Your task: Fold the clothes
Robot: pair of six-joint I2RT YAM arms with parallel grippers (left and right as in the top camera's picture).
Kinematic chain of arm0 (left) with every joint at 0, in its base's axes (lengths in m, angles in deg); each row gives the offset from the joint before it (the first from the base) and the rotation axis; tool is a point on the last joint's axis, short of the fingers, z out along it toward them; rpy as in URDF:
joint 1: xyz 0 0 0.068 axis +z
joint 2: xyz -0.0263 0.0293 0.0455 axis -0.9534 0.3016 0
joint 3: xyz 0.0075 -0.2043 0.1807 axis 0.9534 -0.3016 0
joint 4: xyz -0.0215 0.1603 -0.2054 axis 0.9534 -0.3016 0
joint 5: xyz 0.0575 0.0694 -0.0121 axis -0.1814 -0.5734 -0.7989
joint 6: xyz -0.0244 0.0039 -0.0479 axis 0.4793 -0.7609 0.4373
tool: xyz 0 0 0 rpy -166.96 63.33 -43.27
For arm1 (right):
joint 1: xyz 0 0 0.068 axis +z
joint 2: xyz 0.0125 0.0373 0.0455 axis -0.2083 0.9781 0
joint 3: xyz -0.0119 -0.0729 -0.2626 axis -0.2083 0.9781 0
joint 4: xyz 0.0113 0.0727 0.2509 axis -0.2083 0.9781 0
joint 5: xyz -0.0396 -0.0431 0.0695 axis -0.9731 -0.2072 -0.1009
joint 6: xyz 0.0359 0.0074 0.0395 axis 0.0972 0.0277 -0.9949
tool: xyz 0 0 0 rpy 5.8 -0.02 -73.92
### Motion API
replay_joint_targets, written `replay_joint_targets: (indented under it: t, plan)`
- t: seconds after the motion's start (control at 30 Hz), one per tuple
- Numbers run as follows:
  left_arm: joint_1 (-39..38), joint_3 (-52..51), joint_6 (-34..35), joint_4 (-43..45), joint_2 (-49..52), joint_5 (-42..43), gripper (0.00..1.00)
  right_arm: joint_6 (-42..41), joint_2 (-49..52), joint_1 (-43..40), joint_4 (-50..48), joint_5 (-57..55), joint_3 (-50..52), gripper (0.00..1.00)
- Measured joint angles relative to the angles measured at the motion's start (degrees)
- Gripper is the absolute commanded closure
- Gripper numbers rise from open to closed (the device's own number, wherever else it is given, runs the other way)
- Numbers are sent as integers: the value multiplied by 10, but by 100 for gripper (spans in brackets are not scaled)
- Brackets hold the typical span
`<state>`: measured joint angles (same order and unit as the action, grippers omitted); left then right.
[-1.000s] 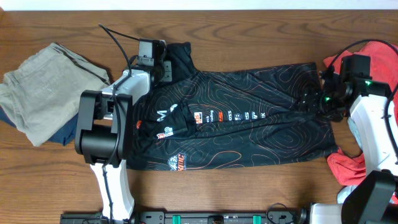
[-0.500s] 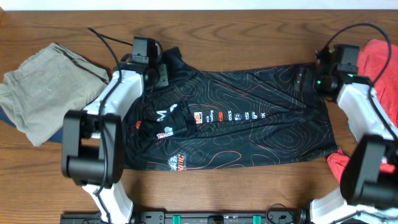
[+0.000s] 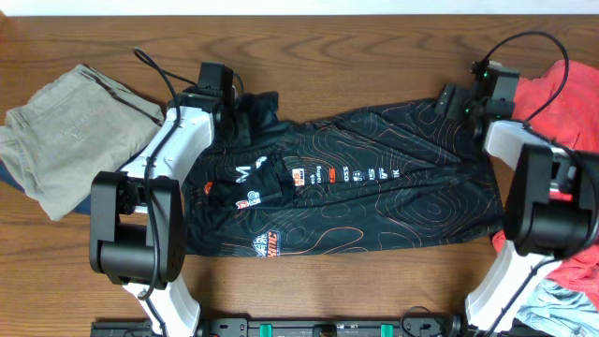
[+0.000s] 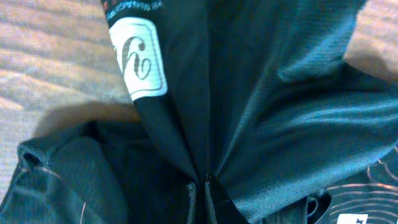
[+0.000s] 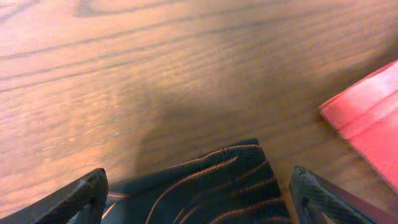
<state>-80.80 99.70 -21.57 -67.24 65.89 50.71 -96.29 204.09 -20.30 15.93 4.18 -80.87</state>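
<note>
The black jersey [image 3: 356, 187] with orange contour lines lies spread flat across the middle of the table. My left gripper [image 3: 236, 120] is at its collar end, shut on a bunched fold of the black fabric [image 4: 261, 112], which fans out from the closed fingertips [image 4: 193, 202]. My right gripper [image 3: 457, 101] sits at the jersey's far right corner. It is open, and the jersey's corner [image 5: 217, 180] lies flat on the wood between its wide-apart fingers [image 5: 84, 196], untouched. A red shirt [image 3: 573, 89] lies just to the right; its edge [image 5: 367, 118] shows in the right wrist view.
A folded beige garment [image 3: 65, 131] rests on a dark blue one [image 3: 94, 201] at the left. More red cloth [image 3: 519, 248] and a light-blue shirt [image 3: 562, 301] lie by the right arm's base. Bare wood [image 3: 356, 56] runs along the back.
My right gripper has moved back along the jersey's right edge to its far corner and opened wider. The left arm has swung, still shut on the collar end.
</note>
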Motion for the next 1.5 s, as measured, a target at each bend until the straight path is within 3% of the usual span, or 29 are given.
replay_joint_targets:
  t: [0.13,0.17,0.2,0.27,0.3,0.33,0.57,0.93,1.2,1.37,1.5]
  plan:
    - [0,-1,0,-3,0,0,94,-15,24,0,-45,-4,-1,15]
    - [0,-1,0,-3,0,0,94,-17,26,0,-51,-6,-1,23]
    - [0,-1,0,-3,0,0,94,-17,27,0,-53,-6,-1,33]
    - [0,-1,0,-3,0,0,94,-22,29,0,-54,-8,-2,78]
    - [0,-1,0,-3,0,0,94,-26,30,0,-52,-8,-2,92]
    - [0,-1,0,-3,0,0,94,-27,30,0,-49,-10,-2,99]
    - [0,-1,0,-3,0,0,94,-41,24,-4,4,-7,-13,99]
    - [1,-2,-2,-12,-35,0,94,-43,-105,-46,222,-7,-1,99]
    - [4,-2,-2,-151,-163,-1,94,-41,-255,-47,458,-41,-2,99]
    - [4,-3,-2,-264,-179,0,94,-41,-278,-47,586,-86,-1,99]
    - [4,-15,-2,-302,-179,0,94,-41,-278,-47,638,-112,0,99]
